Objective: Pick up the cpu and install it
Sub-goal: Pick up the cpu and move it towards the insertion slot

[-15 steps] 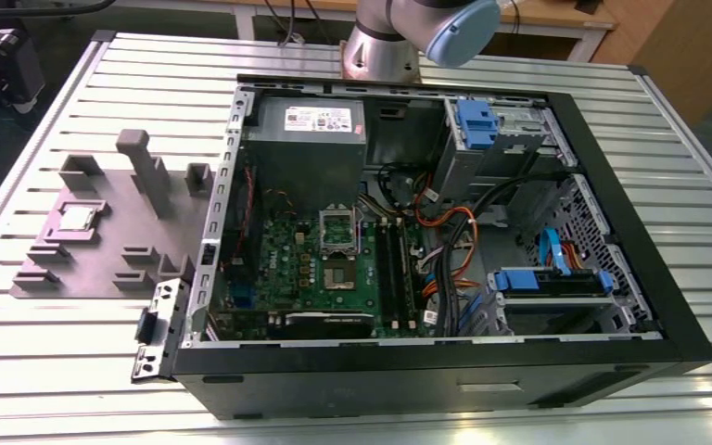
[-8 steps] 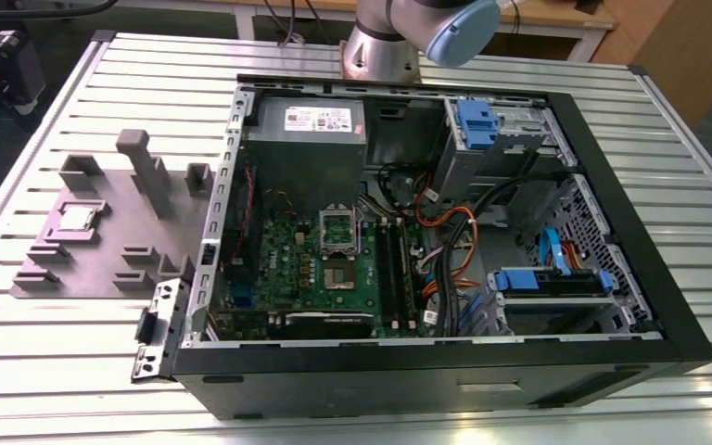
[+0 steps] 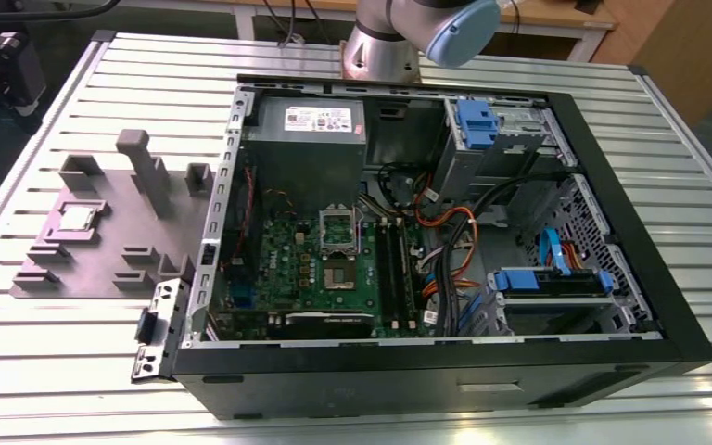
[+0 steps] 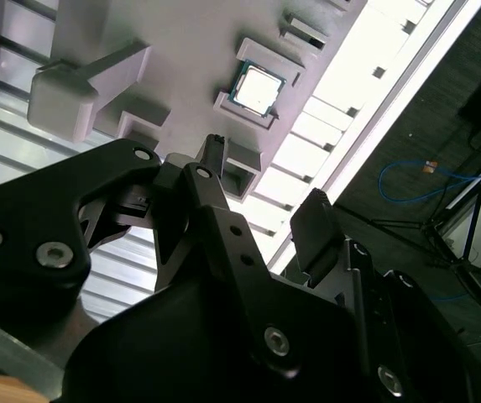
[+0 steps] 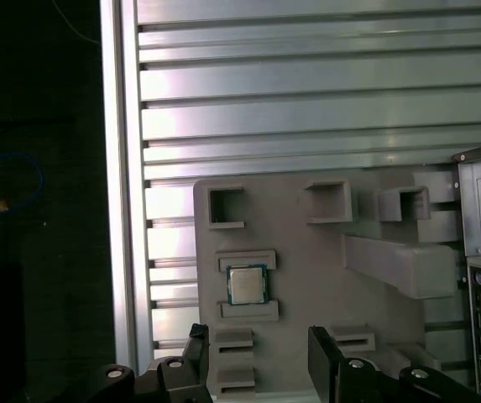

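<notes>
The cpu is a small silvery square lying flat in a recess of the grey plastic fixture, on the slatted table at the exterior view's left. In both wrist views the cpu sits between two low fixture walls. My gripper hangs well above it, open, with nothing between its black fingers. The open computer case lies on its side, and the motherboard's bare socket shows inside.
The fixture carries a tall post and several raised blocks around the cpu. The case wall borders the fixture. Cables and blue drive bays crowd the case beside the green board. The arm's base stands behind the case.
</notes>
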